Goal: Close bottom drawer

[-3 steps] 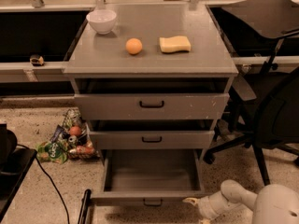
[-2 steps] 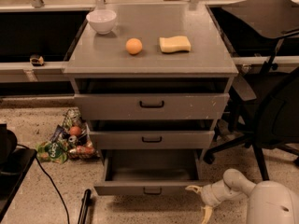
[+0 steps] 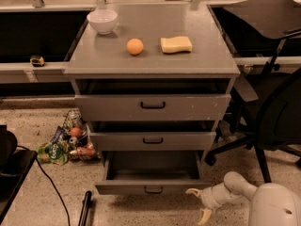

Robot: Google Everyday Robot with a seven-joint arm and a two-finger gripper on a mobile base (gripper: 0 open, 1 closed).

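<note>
Partly out, bottom drawer (image 3: 123, 188) faces the camera, long axis sideways; tool (image 3: 199, 203) spread beside it.

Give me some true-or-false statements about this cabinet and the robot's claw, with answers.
The bottom drawer is pulled out. True.
The gripper is clamped on the drawer's handle. False: it is open, near the front panel's right end, away from the handle.
An orange lies between the bowl and the sponge. True.
The bowl sits inside the bottom drawer. False: it stands on the cabinet top.
</note>
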